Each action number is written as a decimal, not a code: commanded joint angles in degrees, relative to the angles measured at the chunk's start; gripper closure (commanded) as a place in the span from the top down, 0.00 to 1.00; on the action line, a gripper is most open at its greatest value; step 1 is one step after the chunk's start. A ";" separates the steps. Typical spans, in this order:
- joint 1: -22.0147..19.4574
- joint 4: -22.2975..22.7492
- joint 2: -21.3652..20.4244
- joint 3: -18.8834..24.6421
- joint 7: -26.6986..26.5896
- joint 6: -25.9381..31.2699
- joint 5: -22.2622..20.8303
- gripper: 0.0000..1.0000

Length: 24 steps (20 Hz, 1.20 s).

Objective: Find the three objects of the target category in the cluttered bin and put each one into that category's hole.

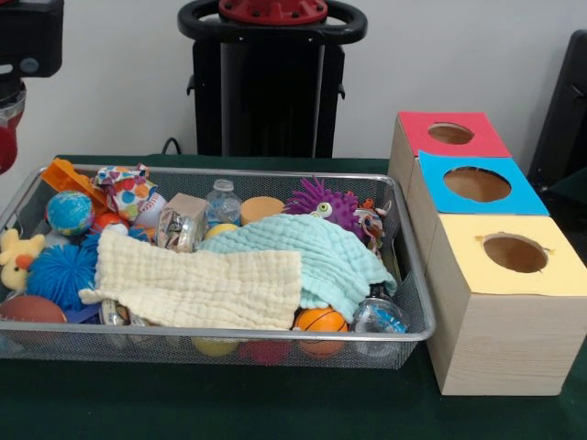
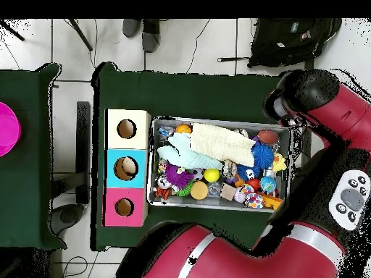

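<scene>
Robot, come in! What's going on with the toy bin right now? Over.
Gripper open near the bin. Wire mesh bin full of toys, nothing picked. Cream muslin cloth and mint green cloth cover the middle. Blue-topped box hole holds something.

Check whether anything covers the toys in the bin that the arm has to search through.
Yes. A cream cloth and a pale green cloth lie spread over the middle of the bin, hiding toys beneath. The three box holes beside it are open.
</scene>
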 commanded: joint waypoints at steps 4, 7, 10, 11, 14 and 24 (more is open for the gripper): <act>0.40 1.44 0.30 2.70 18.48 4.32 2.74 1.00; 0.70 2.82 0.13 3.07 18.51 3.05 2.99 1.00; 0.72 3.09 0.08 3.10 18.52 2.90 3.19 1.00; 0.66 3.06 0.13 3.18 18.56 2.90 3.34 1.00; 0.79 3.18 0.22 3.15 18.87 2.62 3.63 1.00; 1.33 3.60 -0.31 2.79 19.91 3.69 4.66 1.00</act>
